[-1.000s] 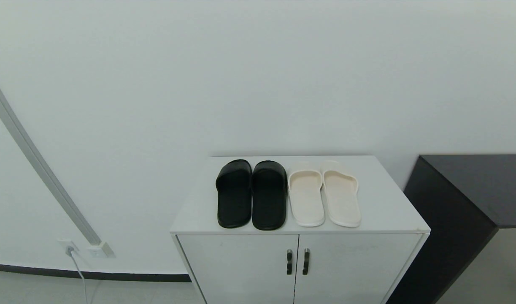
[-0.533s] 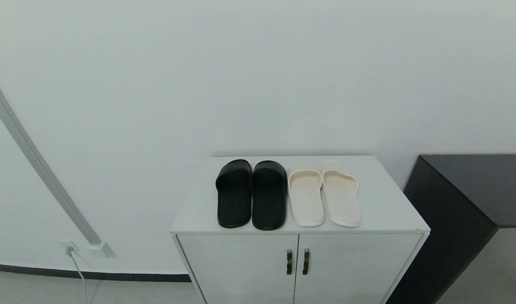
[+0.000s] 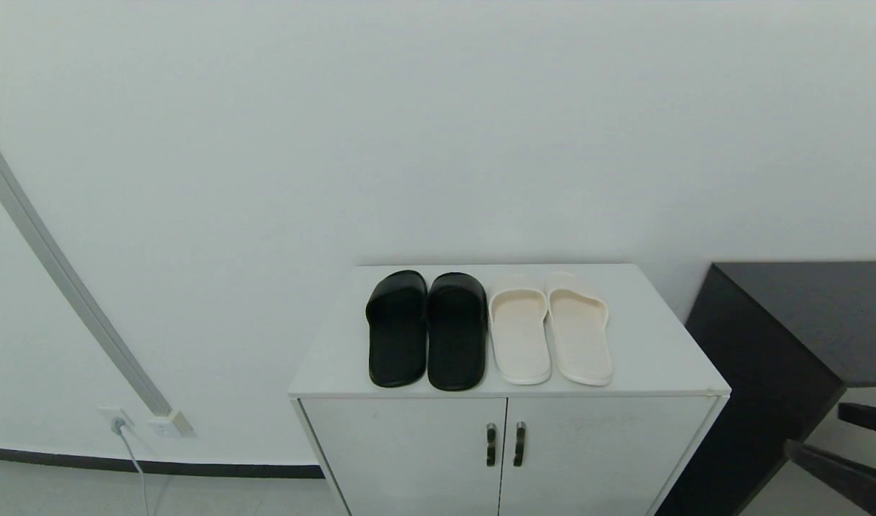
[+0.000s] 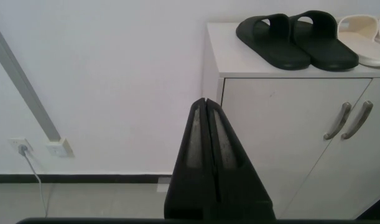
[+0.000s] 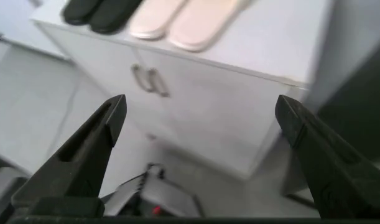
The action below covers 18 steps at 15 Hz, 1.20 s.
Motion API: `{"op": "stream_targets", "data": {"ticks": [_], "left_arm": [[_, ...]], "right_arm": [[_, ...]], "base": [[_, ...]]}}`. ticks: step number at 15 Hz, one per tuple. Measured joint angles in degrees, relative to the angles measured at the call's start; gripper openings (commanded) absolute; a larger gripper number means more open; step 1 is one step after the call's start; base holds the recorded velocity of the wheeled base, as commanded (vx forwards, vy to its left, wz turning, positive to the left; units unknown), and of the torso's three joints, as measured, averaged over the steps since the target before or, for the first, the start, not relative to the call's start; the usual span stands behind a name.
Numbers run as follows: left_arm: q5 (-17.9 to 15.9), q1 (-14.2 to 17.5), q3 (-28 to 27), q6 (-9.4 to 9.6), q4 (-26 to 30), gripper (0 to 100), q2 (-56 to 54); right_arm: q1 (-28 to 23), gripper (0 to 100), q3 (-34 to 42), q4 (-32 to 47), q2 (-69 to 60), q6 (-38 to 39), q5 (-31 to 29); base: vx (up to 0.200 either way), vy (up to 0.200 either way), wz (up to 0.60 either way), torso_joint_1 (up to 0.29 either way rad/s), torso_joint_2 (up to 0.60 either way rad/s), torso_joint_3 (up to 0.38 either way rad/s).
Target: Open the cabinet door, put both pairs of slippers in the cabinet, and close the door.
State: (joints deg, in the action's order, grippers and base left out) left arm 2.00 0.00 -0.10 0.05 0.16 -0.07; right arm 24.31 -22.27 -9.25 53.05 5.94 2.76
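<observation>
The cabinet top (image 3: 667,358) is carrying the slippers (image 3: 455,333). The left tool (image 4: 205,109) is clenched on nothing and the right tool (image 5: 200,106) is gaping, well clear of both close-set handles (image 3: 491,444).

Plain white wall (image 3: 438,129) across the back, softly and evenly lit. Over on the left, a grey cable duct (image 3: 58,272) slants down the wall and ends at a small white box (image 3: 169,424) low down. Just beside that box sits a wall socket (image 3: 112,417) with a plug in it, and a pale cable (image 3: 138,466) drops from it toward the floor. A black baseboard (image 3: 151,469) runs along the foot of the wall, with light grey floor (image 3: 158,498) below it. The white two-door cabinet (image 3: 409,451) stands against the wall, and close on its right is a dark table (image 3: 803,322) with a solid side panel.
</observation>
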Motion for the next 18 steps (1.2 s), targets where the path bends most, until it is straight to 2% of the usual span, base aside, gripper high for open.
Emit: {"op": "stream_targets", "data": {"ticks": [1,3,5,7,11,14,18], "left_arm": [[0.0,0.0,0.0,-0.05,0.0,0,0.0],[-0.01,0.0,0.0,-0.05,0.0,0,0.0],[0.0,0.0,0.0,-0.05,0.06,0,0.0],[-0.01,0.02,0.0,-0.05,-0.02,0,0.0],[-0.01,0.0,0.0,-0.1,0.0,0,0.0],[0.0,0.0,0.0,-0.12,0.02,0,0.0],[0.0,0.0,0.0,-0.12,0.02,0,0.0]], "right_arm": [[5.16,100,-2.94,-0.38,4.33,2.99,-3.46],[12.32,100,-9.47,-0.84,12.93,7.28,-8.85],[17.07,100,-16.57,-1.5,22.1,10.73,-13.73],[19.46,100,-21.82,-3.39,30.29,12.84,-19.29],[21.0,100,-29.65,-12.42,46.06,14.18,-30.89],[19.85,100,-35.24,-19.37,56.06,13.14,-37.73],[16.21,100,-43.72,-22.88,65.52,10.81,-39.89]], "base": [[0.0,0.0,0.0,0.0,0.0,0.0],[0.0,0.0,0.0,0.0,0.0,0.0],[0.0,0.0,0.0,0.0,0.0,0.0],[0.0,0.0,0.0,0.0,0.0,0.0],[0.0,0.0,0.0,0.0,0.0,0.0],[0.0,0.0,0.0,0.0,0.0,0.0],[0.0,0.0,0.0,0.0,0.0,0.0]]}}
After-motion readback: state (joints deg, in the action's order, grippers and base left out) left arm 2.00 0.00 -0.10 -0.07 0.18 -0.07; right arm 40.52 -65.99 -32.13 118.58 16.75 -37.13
